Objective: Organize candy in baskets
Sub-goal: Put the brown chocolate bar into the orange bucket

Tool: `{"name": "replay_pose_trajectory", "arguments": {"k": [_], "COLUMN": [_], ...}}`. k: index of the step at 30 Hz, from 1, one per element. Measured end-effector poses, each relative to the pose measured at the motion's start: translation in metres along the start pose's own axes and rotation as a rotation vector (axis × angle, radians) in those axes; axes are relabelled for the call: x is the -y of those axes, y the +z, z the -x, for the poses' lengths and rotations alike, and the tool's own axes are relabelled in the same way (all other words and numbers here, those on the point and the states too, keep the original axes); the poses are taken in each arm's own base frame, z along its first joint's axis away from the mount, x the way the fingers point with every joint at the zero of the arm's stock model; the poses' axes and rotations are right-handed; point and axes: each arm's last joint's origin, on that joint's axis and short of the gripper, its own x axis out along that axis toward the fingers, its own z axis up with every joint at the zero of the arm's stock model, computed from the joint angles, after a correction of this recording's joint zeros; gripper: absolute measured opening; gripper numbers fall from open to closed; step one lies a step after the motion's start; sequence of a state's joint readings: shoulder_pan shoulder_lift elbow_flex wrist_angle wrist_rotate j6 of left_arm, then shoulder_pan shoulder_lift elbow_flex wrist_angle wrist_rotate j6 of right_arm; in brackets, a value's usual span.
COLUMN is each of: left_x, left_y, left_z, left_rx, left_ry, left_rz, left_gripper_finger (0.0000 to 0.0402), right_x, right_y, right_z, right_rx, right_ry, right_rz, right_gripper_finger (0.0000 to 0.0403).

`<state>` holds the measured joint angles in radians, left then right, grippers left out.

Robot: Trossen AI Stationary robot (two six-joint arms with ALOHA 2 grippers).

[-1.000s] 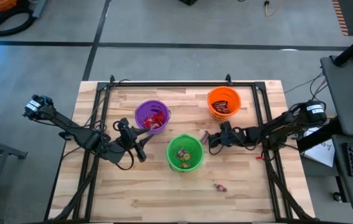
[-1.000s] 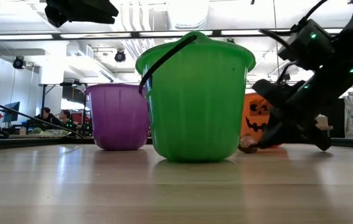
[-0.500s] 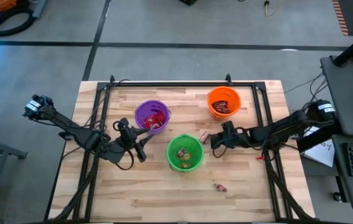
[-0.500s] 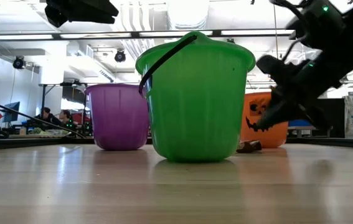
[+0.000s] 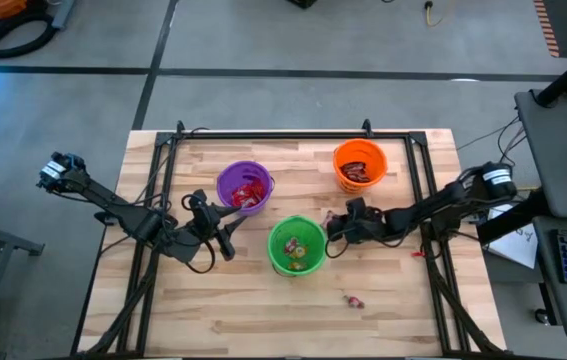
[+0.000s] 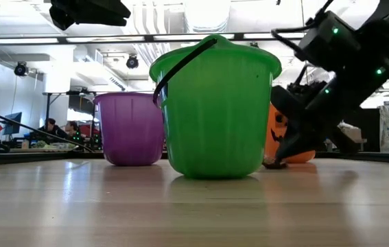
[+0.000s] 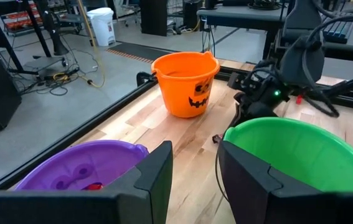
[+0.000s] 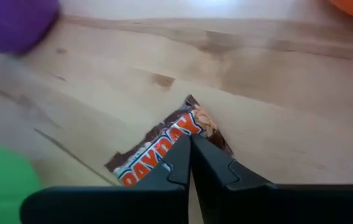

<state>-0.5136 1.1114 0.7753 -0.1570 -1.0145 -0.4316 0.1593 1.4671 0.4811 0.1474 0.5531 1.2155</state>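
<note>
Jaws: right gripper (image 8: 190, 163) has its fingers pressed together over a PayDay bar (image 8: 164, 146); whether they pinch the wrapper, I cannot tell.
Bar: flat on the table (image 5: 263, 310), between the green basket (image 5: 297, 245) and orange basket (image 5: 360, 165).
Left gripper (image 7: 193, 177): parted narrowly, empty, waiting beside the purple basket (image 5: 243, 187).
Stray candy: one piece (image 5: 354, 299) near the front edge.
Technique: confirm a firm pinch on the wrapper's middle, lift straight, clear the green rim.

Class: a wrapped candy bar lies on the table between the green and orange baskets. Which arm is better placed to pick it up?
The right: the right gripper is down over the candy bar, while the left gripper waits beyond the green basket.
</note>
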Motion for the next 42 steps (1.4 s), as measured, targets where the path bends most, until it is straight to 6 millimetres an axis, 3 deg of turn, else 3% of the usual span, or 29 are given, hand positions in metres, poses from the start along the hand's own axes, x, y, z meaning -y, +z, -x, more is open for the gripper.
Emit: {"name": "replay_pose_trajectory", "arguments": {"k": [9,15,23,34,42], "left_x": [0.000,0.000,0.000,0.000,-0.001], "left_y": [0.000,0.000,0.000,0.000,-0.001], "left_z": [0.000,0.000,0.000,0.000,0.000], "left_rx": [0.000,-0.001,-0.001,-0.001,-0.010], "left_ry": [-0.001,-0.002,-0.002,-0.002,0.002], "left_rz": [0.000,0.001,-0.002,-0.004,-0.027], "left_gripper_finger": [0.0116,0.0116,0.0116,0.0116,0.0116], "right_x": [0.007,0.017,0.012,0.015,-0.008], "right_y": [-0.001,-0.001,0.009,0.009,0.019], "right_z": [0.009,0.038,0.067,0.067,0.066], "right_rx": [-0.079,-0.168,-0.261,-0.364,-0.326], "right_ry": [-0.046,-0.116,0.016,-0.059,-0.144], "right_rz": [0.023,0.037,0.004,0.013,0.084], "right_gripper_finger": [0.0009,0.0009,0.0009,0.0009,0.0031]}}
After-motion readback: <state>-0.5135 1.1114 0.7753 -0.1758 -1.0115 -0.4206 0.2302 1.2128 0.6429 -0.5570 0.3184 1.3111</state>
